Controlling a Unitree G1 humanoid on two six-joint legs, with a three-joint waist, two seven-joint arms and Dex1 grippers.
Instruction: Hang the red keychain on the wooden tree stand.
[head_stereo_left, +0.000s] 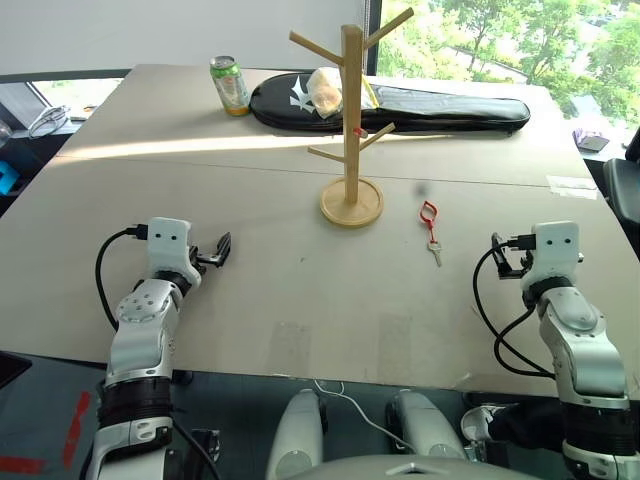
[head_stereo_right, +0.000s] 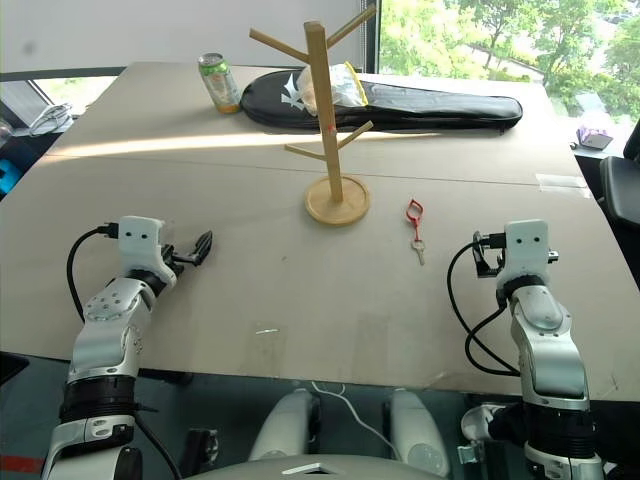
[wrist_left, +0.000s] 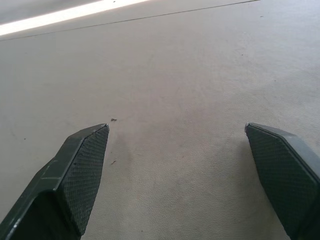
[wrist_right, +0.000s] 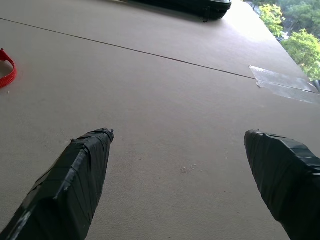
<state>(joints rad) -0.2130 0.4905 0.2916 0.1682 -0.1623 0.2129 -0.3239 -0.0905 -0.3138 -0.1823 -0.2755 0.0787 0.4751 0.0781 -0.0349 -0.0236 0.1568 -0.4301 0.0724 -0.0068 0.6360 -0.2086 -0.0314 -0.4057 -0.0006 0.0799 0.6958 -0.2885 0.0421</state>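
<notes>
The red keychain (head_stereo_left: 430, 222) lies flat on the tan table, its small silver key pointing toward me, a little to the right of the wooden tree stand (head_stereo_left: 351, 120). The stand rises upright on its round base at the table's middle, all pegs bare. My right gripper (head_stereo_left: 503, 258) rests open near the front right, a short way right of the keychain, with nothing between its fingers; its wrist view catches the red loop (wrist_right: 7, 73) beside it. My left gripper (head_stereo_left: 217, 250) hovers open over bare table at the front left, well apart from the stand.
A green can (head_stereo_left: 230, 85) stands at the back left. A long black bag (head_stereo_left: 450, 108) with a wrapped bun (head_stereo_left: 325, 90) on it lies behind the stand. Clear tape (head_stereo_left: 572, 185) is stuck down at the right edge.
</notes>
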